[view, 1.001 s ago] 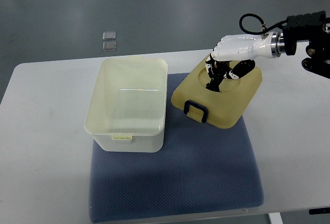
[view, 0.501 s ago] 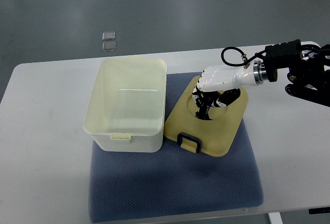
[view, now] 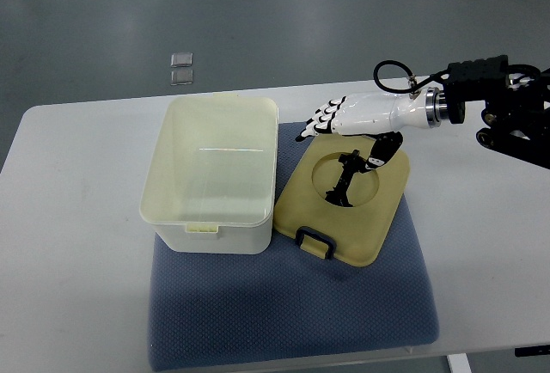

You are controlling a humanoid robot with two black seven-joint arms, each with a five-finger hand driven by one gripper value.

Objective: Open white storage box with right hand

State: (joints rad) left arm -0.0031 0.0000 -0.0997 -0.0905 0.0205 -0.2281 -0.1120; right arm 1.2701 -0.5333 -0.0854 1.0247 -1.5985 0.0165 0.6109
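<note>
1. The white storage box [view: 210,174] stands open on the left part of the blue mat [view: 292,304], which lies on the white table [view: 77,244]. Its interior shows bare walls and floor; nothing can be seen inside. The mat presumably keeps the box from sliding while the cover is worked.

2. The lid [view: 344,205] lies flat on the mat just to the right of the box, its near-left edge close against the box wall, possibly touching. The dark latch handle [view: 314,242] points toward the near side. Setting it beside the box, not on it, leaves the opening fully clear.

3. The right robot hand [view: 331,118] hovers above the far edge of the lid, fingers stretched out toward the box, holding nothing. The thumb [view: 384,149] hangs down over the lid's round recess [view: 348,178]. A dark shape in the recess appears to be the hand's shadow or a moulded grip; I cannot tell which.

4. No contact between hand and lid can be confirmed. The outstretched pose suggests the lid is released.

5. The left arm is not in view.

6. Judgement: the box stands uncovered and the lid rests stably, so the opening looks essentially complete. What remains is to draw the arm clear without catching the lid or the box rim.

7. Two small clear packets [view: 181,68] lie on the floor beyond the table, uninvolved.
</note>
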